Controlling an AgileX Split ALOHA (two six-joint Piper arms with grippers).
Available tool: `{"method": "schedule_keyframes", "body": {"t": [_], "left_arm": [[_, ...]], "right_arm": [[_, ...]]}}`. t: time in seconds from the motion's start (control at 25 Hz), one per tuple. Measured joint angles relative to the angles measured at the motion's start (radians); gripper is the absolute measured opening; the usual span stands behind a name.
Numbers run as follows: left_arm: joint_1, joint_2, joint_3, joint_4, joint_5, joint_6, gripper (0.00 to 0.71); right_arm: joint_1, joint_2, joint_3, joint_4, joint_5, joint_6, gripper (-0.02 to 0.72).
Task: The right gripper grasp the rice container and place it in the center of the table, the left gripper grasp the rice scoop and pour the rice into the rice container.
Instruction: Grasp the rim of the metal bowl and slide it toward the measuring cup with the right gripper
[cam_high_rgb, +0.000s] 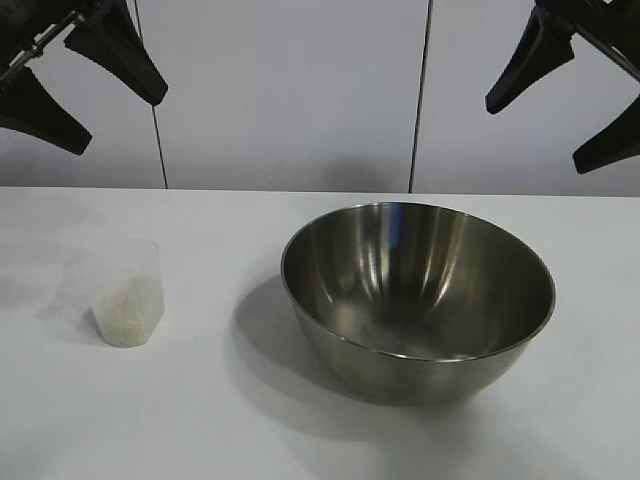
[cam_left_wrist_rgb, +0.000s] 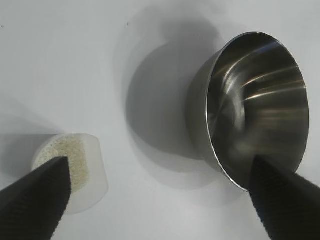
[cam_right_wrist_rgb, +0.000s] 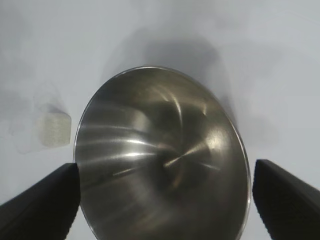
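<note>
Jaws of both our left gripper (cam_high_rgb: 75, 90) and right gripper (cam_high_rgb: 575, 105) hanging released above the tabletop (cam_high_rgb: 200, 420), rice container (cam_high_rgb: 418, 300) sitting right of center, rice scoop (cam_high_rgb: 122, 292) holding rice (cam_high_rgb: 125, 310) at its nine o'clock, well apart.

Bright even light, soft shadows, steel glare

surface: white table (cam_high_rgb: 200, 420) | on it: steel bowl (cam_high_rgb: 418, 300), upright, right of centre | clear plastic cup (cam_high_rgb: 127, 292), upright near left edge, part-filled with rice (cam_high_rgb: 127, 312) | bowl and cup well apart
</note>
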Motion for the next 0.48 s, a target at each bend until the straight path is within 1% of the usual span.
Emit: {"method": "schedule_keyframes", "body": {"t": [0.08, 0.16, 0.24, 0.32, 0.4, 0.48], "left_arm": [[0.0, 0.0, 0.0, 0.0, 0.0, 0.0, 0.694], [0.0, 0.0, 0.0, 0.0, 0.0, 0.0, 0.694], [0.0, 0.0, 0.0, 0.0, -0.001, 0.0, 0.694], [0.0, 0.0, 0.0, 0.0, -0.001, 0.001, 0.694], [0.0, 0.001, 0.0, 0.0, -0.001, 0.001, 0.694], [0.0, 0.001, 0.0, 0.0, -0.001, 0.001, 0.694]], "right_arm": [[0.049, 0.04, 0.027, -0.005, -0.056, 0.001, 0.641], [0.091, 0.089, 0.039, -0.007, -0.102, 0.016, 0.641], [0.115, 0.141, 0.042, -0.007, -0.128, 0.033, 0.641], [0.116, 0.181, 0.042, -0.009, -0.148, 0.047, 0.638], [0.116, 0.216, 0.042, -0.014, -0.161, 0.05, 0.605], [0.116, 0.242, 0.042, -0.014, -0.172, 0.05, 0.545]]}}
